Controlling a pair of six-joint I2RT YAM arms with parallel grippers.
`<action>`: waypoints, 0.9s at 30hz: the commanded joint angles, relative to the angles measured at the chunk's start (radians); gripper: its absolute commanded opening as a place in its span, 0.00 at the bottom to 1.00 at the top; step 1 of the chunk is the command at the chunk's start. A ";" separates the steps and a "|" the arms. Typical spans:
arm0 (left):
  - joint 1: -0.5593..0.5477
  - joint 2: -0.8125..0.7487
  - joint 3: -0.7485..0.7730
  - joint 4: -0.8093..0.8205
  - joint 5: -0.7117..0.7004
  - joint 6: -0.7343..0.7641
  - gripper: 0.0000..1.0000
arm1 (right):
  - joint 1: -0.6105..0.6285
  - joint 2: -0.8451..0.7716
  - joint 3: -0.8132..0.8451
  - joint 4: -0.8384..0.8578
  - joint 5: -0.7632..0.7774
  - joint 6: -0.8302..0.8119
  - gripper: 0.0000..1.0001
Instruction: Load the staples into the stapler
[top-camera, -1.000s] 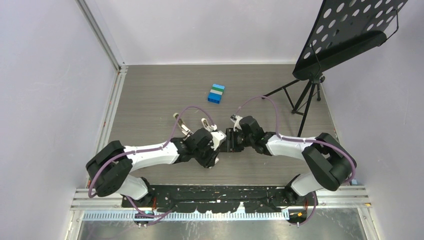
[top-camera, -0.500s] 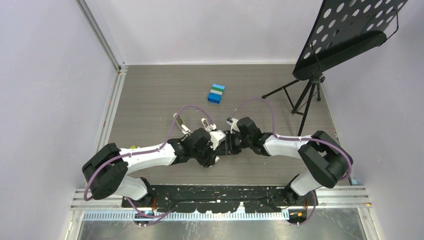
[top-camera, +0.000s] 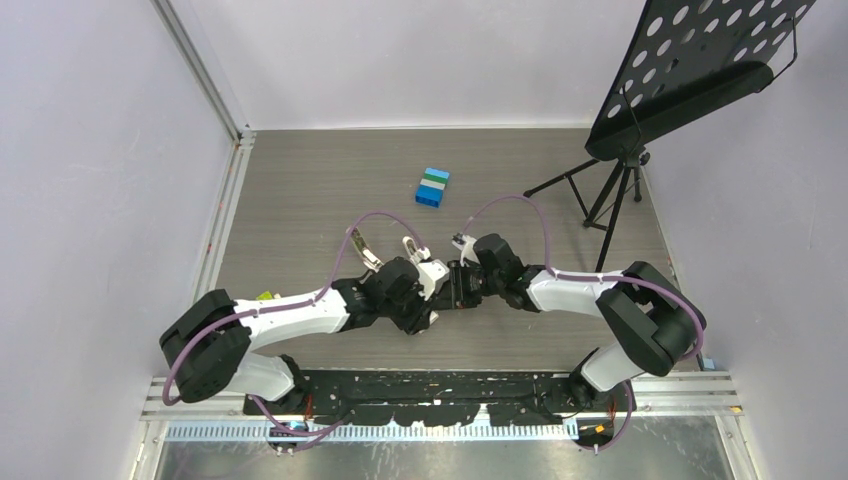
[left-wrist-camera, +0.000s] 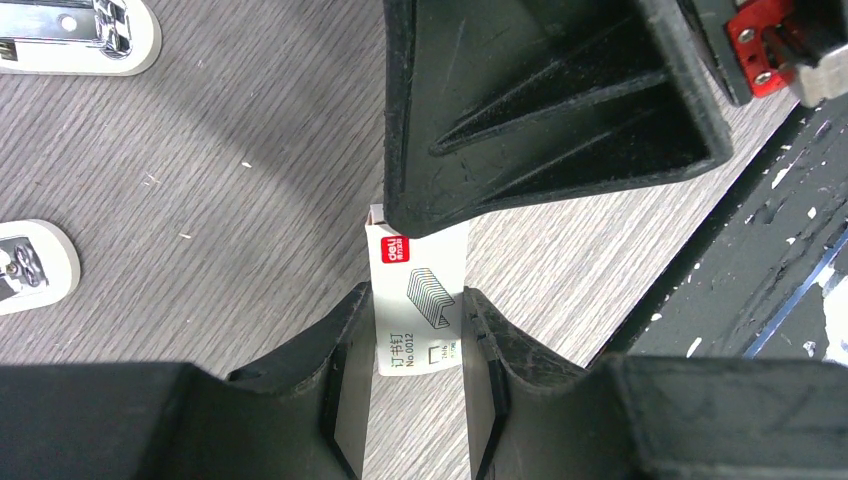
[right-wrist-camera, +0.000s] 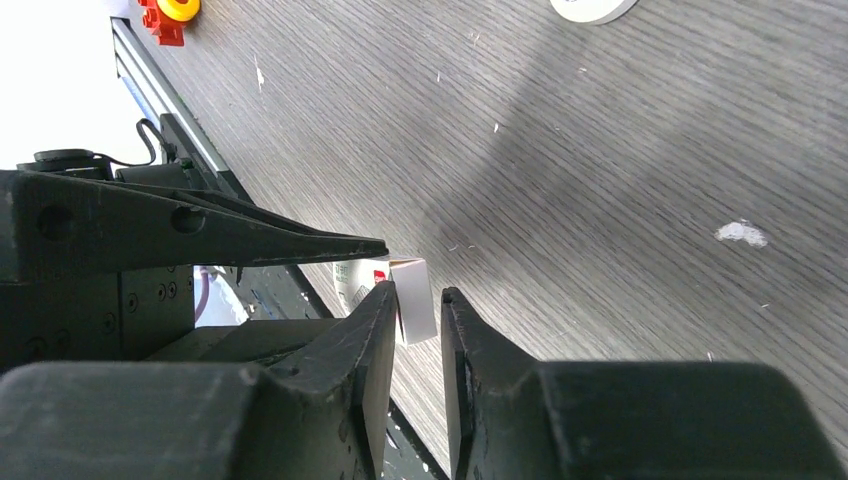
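Note:
The staples box (left-wrist-camera: 420, 270), white with a red mark and a drawing of staples, is gripped by its long sides in my left gripper (left-wrist-camera: 418, 295), just above the table. A grey insert edge (left-wrist-camera: 376, 212) peeks from its far end. One finger (left-wrist-camera: 540, 110) of the right gripper covers that end. In the right wrist view my right gripper (right-wrist-camera: 418, 298) straddles the box's end (right-wrist-camera: 412, 290). The box lies against one finger, with a narrow gap to the other. The slim stapler (top-camera: 364, 250) lies on the table beyond the left arm.
A stubby white object (top-camera: 411, 246) lies just beyond the two grippers. A blue block stack (top-camera: 432, 187) sits mid-table. A music stand (top-camera: 690, 70) stands at the back right with its tripod legs (top-camera: 600, 190) on the table. Red-yellow toy bricks (right-wrist-camera: 168, 12) lie by the black base rail (left-wrist-camera: 760, 260).
The right gripper has moved left up to the left gripper and its jaws have narrowed round the box's end. The left arm has shifted slightly, still holding the box.

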 joint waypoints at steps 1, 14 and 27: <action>-0.006 -0.024 -0.002 0.064 -0.020 -0.013 0.24 | 0.011 -0.002 0.032 0.010 -0.009 -0.016 0.27; -0.006 -0.032 0.003 0.062 -0.003 -0.021 0.24 | 0.035 -0.019 0.047 -0.051 0.068 -0.054 0.09; -0.006 0.009 0.018 0.013 0.044 -0.031 0.27 | 0.043 -0.085 0.040 -0.128 0.221 -0.092 0.00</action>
